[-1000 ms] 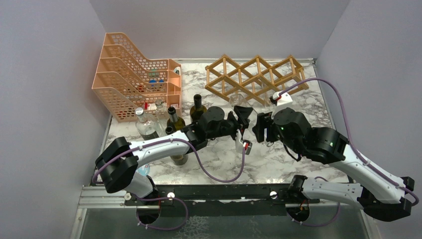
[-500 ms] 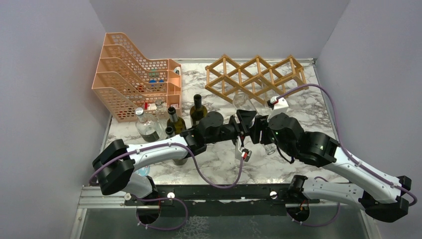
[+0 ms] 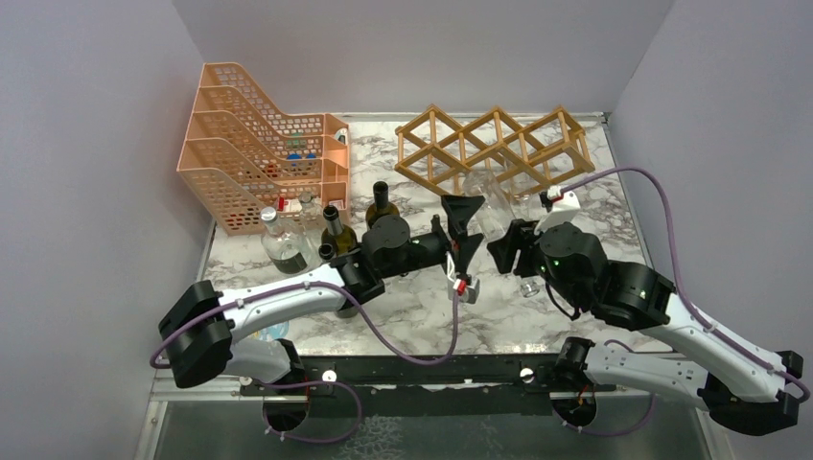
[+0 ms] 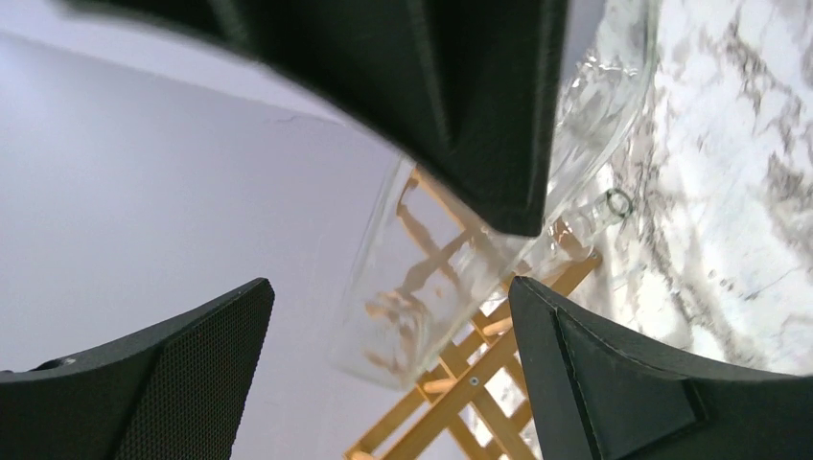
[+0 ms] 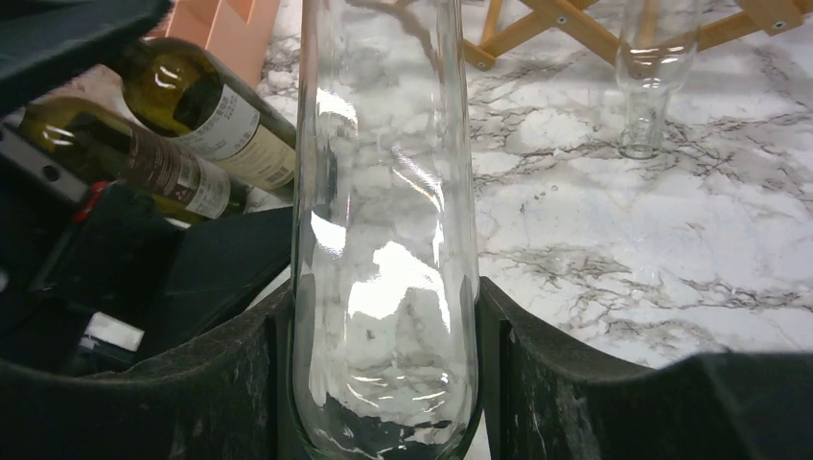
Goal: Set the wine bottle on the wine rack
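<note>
Wine bottle [image 5: 383,192]: clear glass, gripped just in front of the wine rack [image 3: 494,144], between the two arms.
Long axis: diagonal in the overhead view, near-right to far-left. The narrow neck end sits nearest the right wrist camera, and the body points away toward the rack.
Right pincer [image 5: 383,326]: clenched on the bottle's body.
Left pincer [image 3: 467,232]: released, fingers spread, empty, just beside the bottle.
</note>
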You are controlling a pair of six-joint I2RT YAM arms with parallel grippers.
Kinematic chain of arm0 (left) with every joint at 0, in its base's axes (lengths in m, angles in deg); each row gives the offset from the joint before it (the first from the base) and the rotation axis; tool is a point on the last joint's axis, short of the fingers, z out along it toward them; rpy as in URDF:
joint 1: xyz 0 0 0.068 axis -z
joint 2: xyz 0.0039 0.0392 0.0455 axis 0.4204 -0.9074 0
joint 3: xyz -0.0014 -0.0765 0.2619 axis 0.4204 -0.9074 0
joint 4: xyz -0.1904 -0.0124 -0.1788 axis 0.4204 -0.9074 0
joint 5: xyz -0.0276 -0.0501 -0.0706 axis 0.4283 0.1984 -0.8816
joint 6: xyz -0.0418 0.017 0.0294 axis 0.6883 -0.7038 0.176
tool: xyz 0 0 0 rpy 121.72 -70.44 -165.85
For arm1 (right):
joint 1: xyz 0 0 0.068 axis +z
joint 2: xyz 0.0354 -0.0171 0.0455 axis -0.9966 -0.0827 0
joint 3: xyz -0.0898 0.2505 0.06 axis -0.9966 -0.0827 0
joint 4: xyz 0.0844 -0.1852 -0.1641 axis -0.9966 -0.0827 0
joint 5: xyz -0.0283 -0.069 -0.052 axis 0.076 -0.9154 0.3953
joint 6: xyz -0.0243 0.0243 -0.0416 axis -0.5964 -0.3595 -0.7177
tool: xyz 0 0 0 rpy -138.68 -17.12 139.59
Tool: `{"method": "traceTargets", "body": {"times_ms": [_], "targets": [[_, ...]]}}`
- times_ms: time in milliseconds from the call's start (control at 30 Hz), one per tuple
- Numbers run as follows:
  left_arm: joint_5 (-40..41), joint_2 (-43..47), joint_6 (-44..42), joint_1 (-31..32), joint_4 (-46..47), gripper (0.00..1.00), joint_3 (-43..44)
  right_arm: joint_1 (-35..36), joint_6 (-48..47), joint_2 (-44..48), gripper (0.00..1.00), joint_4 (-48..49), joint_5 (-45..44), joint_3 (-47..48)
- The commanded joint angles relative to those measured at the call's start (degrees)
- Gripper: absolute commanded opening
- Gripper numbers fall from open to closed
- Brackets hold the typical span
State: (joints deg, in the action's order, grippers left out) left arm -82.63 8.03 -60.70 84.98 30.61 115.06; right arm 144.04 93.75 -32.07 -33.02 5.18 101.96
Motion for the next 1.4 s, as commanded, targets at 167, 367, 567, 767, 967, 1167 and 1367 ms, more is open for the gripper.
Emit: {"method": "traceTargets", "body": {"times_ms": [167, 367, 567, 767, 967, 1167, 1367], "targets": [[17.0, 12.3, 39.3, 0.2, 2.7, 0.99, -3.2, -0.2, 0.0, -1.4, 0.12, 3.6, -7.3, -1.4], [35.8, 19.2, 63.0, 0.1, -7.2, 0.99, 0.5, -3.6, -10.9, -6.6, 0.12, 20.0, -1.2, -7.9], [43.5, 19.0, 69.8, 0.0, -23.8, 0.99, 10.8, -11.6, -10.9, -14.7, 0.08, 25.1, 10.9, -9.5], [46.2, 19.7, 71.5, 0.0, -33.9, 0.99, 17.2, -12.4, -9.5, -19.4, 0.07, 29.8, 11.5, -13.4], [46.6, 20.4, 67.3, 0.0, -35.8, 0.99, 18.6, -14.3, -8.7, -23.2, 0.05, 38.2, 9.6, -17.8], [46.1, 20.5, 66.7, 0.0, -36.3, 0.99, 18.5, -15.3, -7.6, -27.1, 0.04, 42.3, 6.6, -16.9], [47.8, 23.0, 67.3, 0.0, -35.2, 0.99, 16.4, -16.3, -5.6, -31.2, 0.03, 42.5, 4.2, -14.4]]}}
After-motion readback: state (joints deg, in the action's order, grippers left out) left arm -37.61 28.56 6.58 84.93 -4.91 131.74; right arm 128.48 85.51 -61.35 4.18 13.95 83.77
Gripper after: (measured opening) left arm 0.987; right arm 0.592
